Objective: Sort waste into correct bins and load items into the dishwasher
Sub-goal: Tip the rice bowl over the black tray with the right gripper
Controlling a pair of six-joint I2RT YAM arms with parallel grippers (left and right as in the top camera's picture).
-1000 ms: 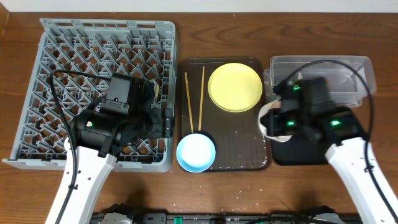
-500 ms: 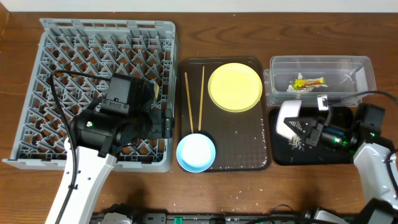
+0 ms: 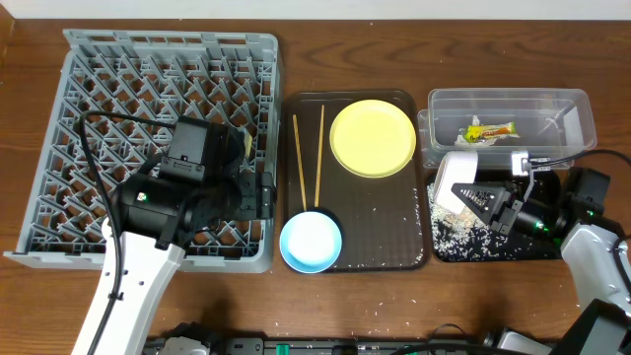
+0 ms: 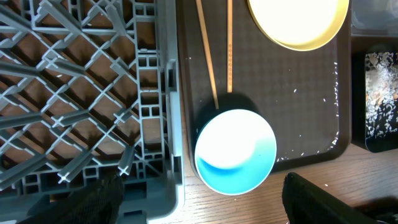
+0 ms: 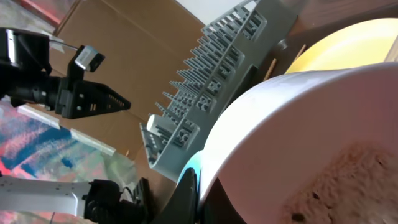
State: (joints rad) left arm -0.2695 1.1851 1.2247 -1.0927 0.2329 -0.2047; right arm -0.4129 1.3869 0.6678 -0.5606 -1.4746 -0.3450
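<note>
right gripper (image 3: 490,200): reaching in from 3 o'clock, jaws narrowed on the rim of the white bowl (image 3: 455,180) and holding it tipped on its side.
white bowl: hanging over the 10 o'clock corner of the black tray (image 3: 552,247); in the right wrist view, beige crumbs are clinging inside it.
black tray: sitting at 4 o'clock on the table (image 3: 345,59), just beside the tub at its 12 o'clock side.
crumbs (image 3: 458,235): lying scattered over the black tray's 9 o'clock half, under the tipped bowl.
tub (image 3: 582,108): sitting at 2 o'clock on the table, with the wrapper (image 3: 490,129) lying inside, toward its 9 o'clock end.
left gripper (image 3: 264,195): jaws gaping wide and holding nothing, hovering over the 5 o'clock corner of the rack (image 3: 118,89).
rack: filling the table's 9 o'clock side.
brown tray (image 3: 385,237): lying at the centre, between the rack and the two bins.
plate (image 3: 373,138): resting flat at the brown tray's 1 o'clock.
chopsticks (image 3: 308,158): lying side by side along the brown tray's 9 o'clock edge, running from 12 to 6, their lower ends reaching the blue bowl.
blue bowl (image 3: 312,243): standing upright at the brown tray's 7 o'clock corner, overhanging its edge.
stray grains (image 4: 297,154): dotting the brown tray near its 5 o'clock corner.
</note>
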